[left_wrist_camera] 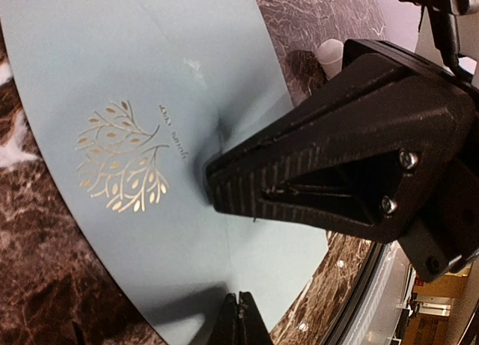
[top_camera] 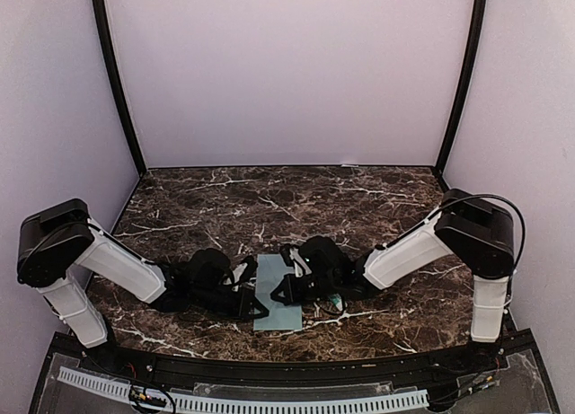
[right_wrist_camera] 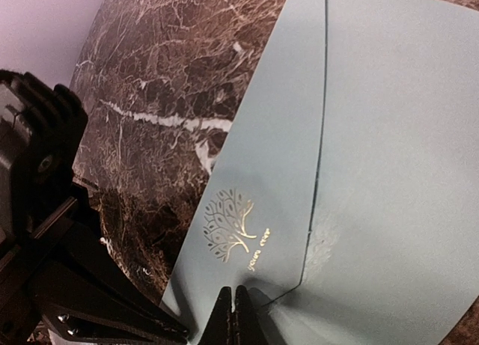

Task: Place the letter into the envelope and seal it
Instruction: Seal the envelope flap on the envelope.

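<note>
At the near centre of the dark marble tabletop (top_camera: pixel 269 198), the pale teal envelope (top_camera: pixel 272 317) lies flat, gold tree emblem (right_wrist_camera: pixel 232 229) facing up. Left gripper (left_wrist_camera: pixel 238 298) and right gripper (right_wrist_camera: pixel 233 294), each with fingers pressed together, meet over it, tips on the paper.

Dark brown marble-patterned worktop (top_camera: pixel 269 198) with white veining. A pale teal-green rectangular paper envelope (top_camera: pixel 277 304) lies flat on it near the middle of the front edge, a gold tree emblem (right_wrist_camera: pixel 230 227) printed on its long, straight-edged flap. A small white cylindrical object (left_wrist_camera: pixel 329 55) stands just beside the envelope.
</note>
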Controlling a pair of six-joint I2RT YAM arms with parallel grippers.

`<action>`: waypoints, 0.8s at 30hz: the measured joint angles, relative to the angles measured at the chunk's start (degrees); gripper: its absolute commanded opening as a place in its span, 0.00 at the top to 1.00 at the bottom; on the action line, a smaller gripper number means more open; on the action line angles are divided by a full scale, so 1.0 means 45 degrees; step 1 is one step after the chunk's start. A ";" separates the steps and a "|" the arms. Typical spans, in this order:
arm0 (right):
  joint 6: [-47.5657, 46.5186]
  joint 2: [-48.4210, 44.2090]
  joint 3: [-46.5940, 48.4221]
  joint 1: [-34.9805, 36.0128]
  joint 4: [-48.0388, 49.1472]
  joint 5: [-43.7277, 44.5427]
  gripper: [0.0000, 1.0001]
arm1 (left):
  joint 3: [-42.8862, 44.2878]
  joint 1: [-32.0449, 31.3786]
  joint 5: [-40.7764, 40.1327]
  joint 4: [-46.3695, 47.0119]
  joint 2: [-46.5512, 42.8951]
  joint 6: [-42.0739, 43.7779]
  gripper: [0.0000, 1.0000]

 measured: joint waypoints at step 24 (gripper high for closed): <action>-0.0005 0.0034 0.0738 -0.0078 -0.1326 0.0034 1.00 | 0.0005 0.0000 0.0058 -0.0019 0.0000 0.0000 0.99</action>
